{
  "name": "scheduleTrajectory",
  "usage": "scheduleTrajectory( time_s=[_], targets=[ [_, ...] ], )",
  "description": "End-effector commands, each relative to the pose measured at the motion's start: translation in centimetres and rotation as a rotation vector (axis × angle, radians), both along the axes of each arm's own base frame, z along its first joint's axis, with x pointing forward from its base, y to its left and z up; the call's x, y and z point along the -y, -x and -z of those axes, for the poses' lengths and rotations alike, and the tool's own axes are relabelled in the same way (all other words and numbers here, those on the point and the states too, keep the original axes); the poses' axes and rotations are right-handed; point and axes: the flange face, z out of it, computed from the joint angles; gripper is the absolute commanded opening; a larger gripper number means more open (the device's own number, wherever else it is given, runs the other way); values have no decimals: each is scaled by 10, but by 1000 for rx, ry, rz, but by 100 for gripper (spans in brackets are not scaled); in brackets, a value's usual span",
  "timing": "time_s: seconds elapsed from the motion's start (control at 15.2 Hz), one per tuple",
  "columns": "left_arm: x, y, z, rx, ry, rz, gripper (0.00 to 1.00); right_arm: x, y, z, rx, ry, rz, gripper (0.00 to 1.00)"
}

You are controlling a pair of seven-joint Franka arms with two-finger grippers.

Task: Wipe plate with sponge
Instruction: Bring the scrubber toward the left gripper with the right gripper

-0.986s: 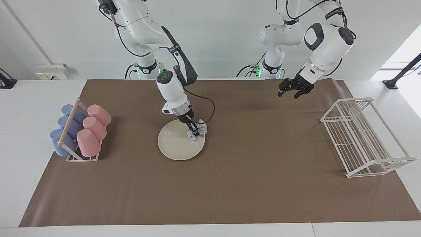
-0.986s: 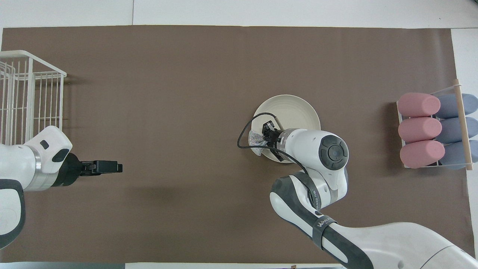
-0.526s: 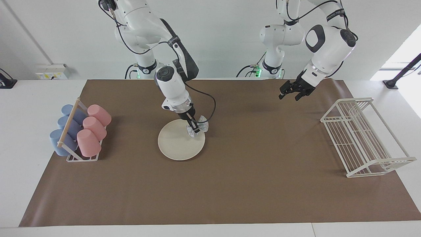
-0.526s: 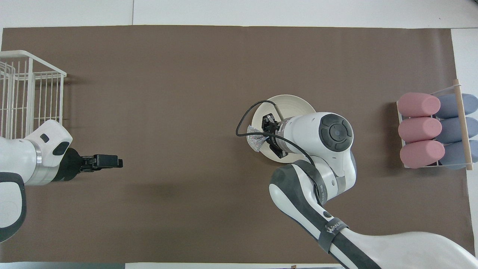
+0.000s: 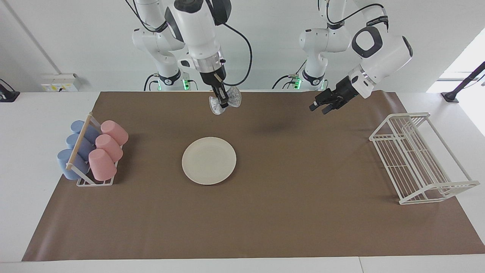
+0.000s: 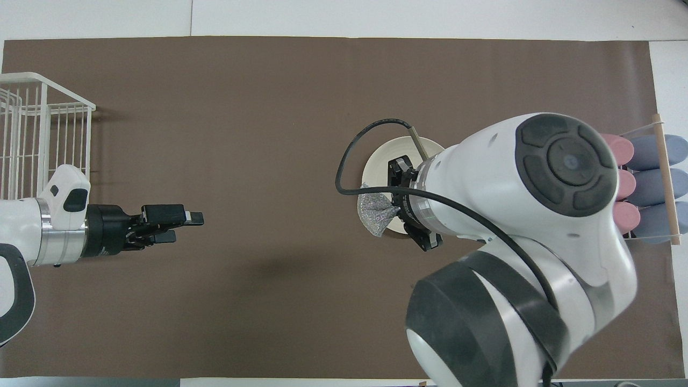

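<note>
The cream-white plate (image 5: pixel 209 160) lies bare on the brown mat, midway along the table. High above the mat, over the edge of the plate that faces the robots, my right gripper (image 5: pixel 222 103) is shut on the silvery sponge (image 5: pixel 235 99), which bulges out on both sides of the fingers. In the overhead view the right arm covers most of the plate (image 6: pixel 379 164), and the sponge (image 6: pixel 374 214) hangs from the right gripper (image 6: pixel 396 210). My left gripper (image 5: pixel 317 110) waits open in the air over the mat toward the wire rack, holding nothing; it also shows from above (image 6: pixel 185 227).
A white wire rack (image 5: pixel 416 159) stands at the left arm's end of the mat. A small stand with pink and blue cups (image 5: pixel 94 153) lying on their sides sits at the right arm's end. The brown mat (image 5: pixel 265 212) covers most of the table.
My right gripper has lifted the sponge off the plate and risen high above the mat. The left gripper has shifted slightly toward the middle of the table.
</note>
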Motion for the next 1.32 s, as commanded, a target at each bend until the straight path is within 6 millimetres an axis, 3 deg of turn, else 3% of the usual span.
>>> scheduleTrajectory(
  time_s=[0.0,0.26,0.53,0.66,1.05,1.25],
  targets=[
    [23,0,-16,-18,167,-45,100,-31,22,-6,-17,26,37,0],
    [50,2,-30,-57,385,-106,100,-69,45,-7,-9,11,115,0],
    [84,17,-44,-100,510,-53,100,-69,48,-4,-5,35,105,0],
    [89,18,-47,-107,529,-50,100,-69,48,-4,-6,36,103,0],
    [151,40,-50,-147,508,-60,100,-68,47,-4,-3,39,102,0],
    [156,44,-50,-170,508,-57,91,-68,47,-3,-7,41,101,0]
  ],
)
